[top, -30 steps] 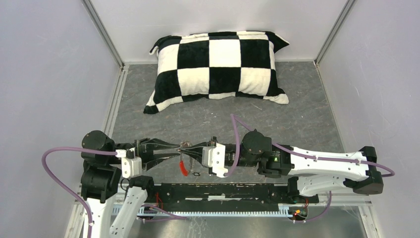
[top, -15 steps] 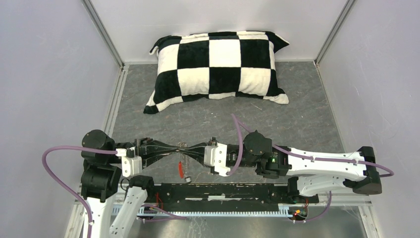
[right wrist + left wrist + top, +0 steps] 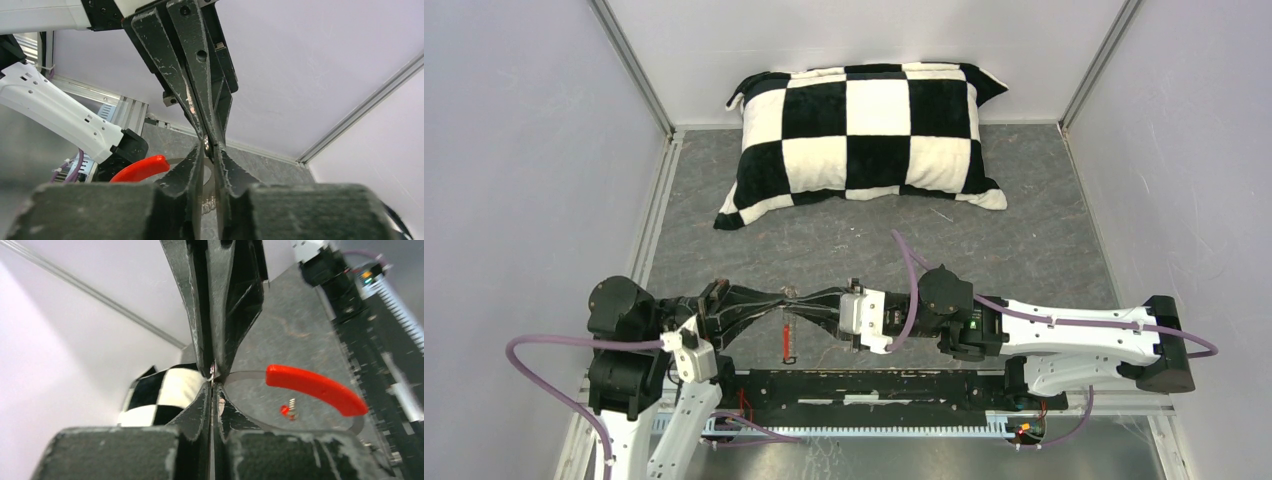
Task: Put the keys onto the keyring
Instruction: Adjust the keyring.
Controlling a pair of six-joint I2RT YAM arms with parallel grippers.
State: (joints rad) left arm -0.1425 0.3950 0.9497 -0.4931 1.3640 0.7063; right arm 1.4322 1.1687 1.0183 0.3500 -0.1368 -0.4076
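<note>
My two grippers meet tip to tip above the mat's near part. The keyring [image 3: 785, 335] hangs down from that spot, its red section [image 3: 315, 387] curving right in the left wrist view. My left gripper [image 3: 212, 381] is shut on the ring's thin silvery wire. My right gripper [image 3: 207, 146] has its jaws a narrow slit apart, with a metal bit of the keyring [image 3: 140, 169] pinched between the tips. A tiny red-headed key [image 3: 286, 410] shows through the loop; I cannot tell whether it lies on the mat or hangs. A small dark piece [image 3: 791, 358] sits at the loop's lower end.
A black-and-white checkered pillow [image 3: 864, 130] lies at the back of the grey mat [image 3: 1024, 230]. White walls close in on both sides. A black rail [image 3: 874, 385] runs along the near edge between the arm bases.
The left gripper's jaws have closed onto the keyring next to the right gripper's tips. The ring has swung from a slant to hanging straight down. The left gripper has turned slightly.
</note>
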